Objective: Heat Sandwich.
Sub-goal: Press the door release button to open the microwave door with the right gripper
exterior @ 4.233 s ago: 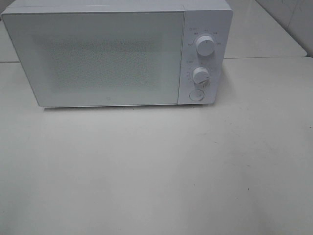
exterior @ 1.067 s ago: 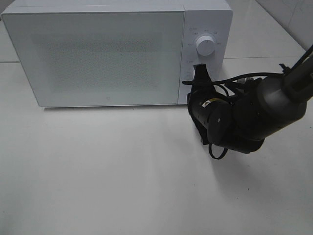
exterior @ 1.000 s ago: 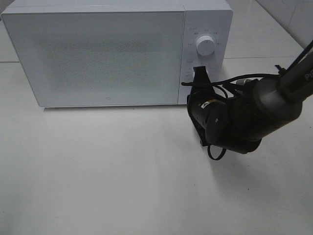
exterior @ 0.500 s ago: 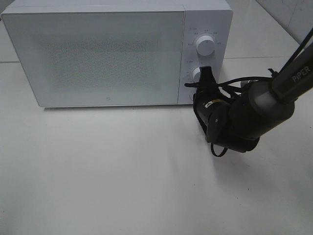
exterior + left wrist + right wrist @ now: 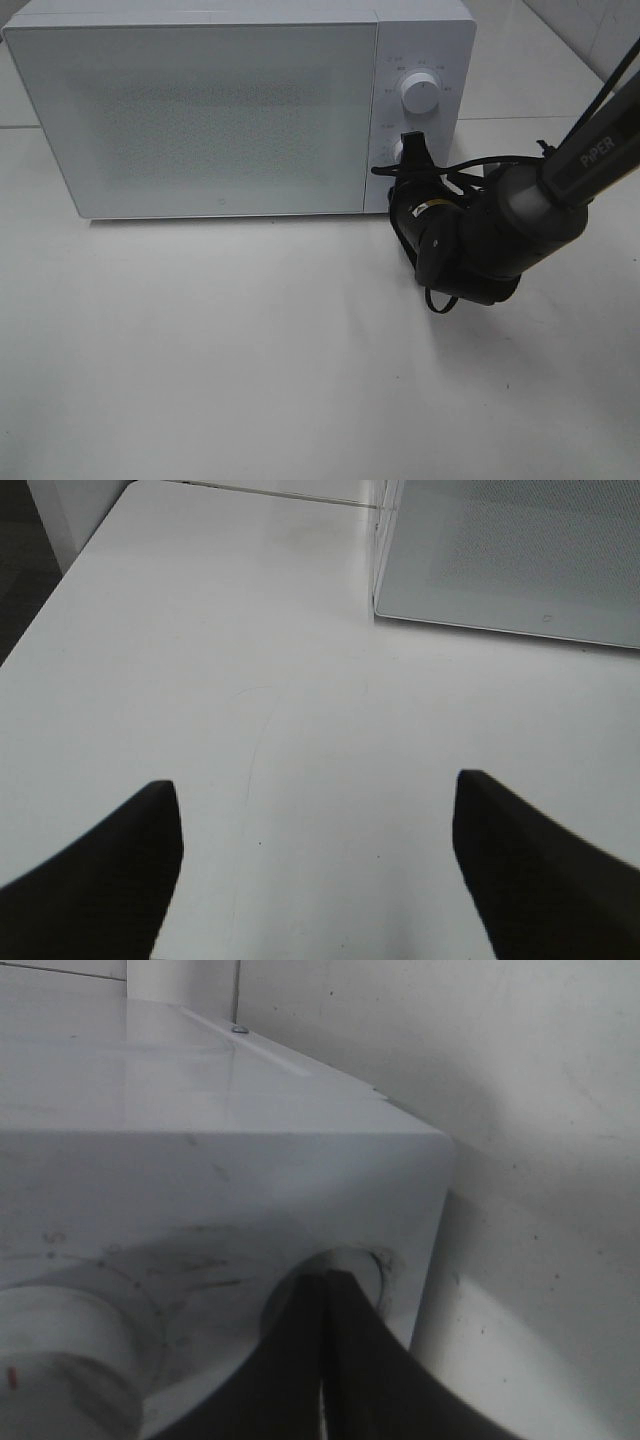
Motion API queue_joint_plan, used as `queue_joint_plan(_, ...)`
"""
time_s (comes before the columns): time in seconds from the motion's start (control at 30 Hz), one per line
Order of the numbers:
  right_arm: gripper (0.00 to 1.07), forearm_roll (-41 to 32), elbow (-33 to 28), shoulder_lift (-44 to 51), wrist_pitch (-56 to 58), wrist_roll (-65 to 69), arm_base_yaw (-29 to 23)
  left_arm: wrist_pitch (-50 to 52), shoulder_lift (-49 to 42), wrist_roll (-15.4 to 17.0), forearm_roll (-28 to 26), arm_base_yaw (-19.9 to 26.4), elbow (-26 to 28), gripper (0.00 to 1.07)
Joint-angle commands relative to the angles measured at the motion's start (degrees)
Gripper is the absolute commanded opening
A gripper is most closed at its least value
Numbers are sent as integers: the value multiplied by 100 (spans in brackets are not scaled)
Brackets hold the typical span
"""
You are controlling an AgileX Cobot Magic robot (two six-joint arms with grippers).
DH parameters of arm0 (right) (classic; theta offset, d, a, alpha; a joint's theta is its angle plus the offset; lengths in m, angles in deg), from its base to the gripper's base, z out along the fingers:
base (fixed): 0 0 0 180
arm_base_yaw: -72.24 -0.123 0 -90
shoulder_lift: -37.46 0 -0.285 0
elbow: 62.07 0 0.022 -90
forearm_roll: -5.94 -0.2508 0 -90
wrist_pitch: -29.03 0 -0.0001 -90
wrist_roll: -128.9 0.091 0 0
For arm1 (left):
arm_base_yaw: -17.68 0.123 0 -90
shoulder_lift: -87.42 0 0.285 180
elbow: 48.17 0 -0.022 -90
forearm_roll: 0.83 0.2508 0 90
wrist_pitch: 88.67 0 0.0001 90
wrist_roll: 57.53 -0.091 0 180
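"PiPER" on the right arm (image 5: 598, 152)

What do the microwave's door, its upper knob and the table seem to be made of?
Door: probably glass or glossy plastic; a fine dotted pattern shows through it.
Upper knob: likely white plastic, smooth and matte.
Table: a hard, smooth white top, faintly glossy; the exact material is unclear.

A smooth white table (image 5: 250, 350) is filling the scene, its surface looking bare and lightly scuffed across the near half. A white microwave (image 5: 200, 120) is standing directly on it toward the far side, sitting flat with its wide door facing forward and closed. A thin seam is crossing the tabletop on both sides of the microwave.
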Motion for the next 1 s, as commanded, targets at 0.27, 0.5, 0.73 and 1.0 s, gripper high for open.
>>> queue_joint_plan(0.27,0,92,315,-103,-791,-92,34,74,-103,34,0,11,-6,71)
queue_joint_plan(0.5,0,120,367,-218,-854,-17,34,74,-103,34,0,11,-6,71)
queue_joint_plan(0.73,0,327,561,-321,-985,29,103,74,-103,34,0,11,-6,71)
queue_joint_plan(1.0,0,395,561,-321,-1008,34,166,74,-103,34,0,11,-6,71)
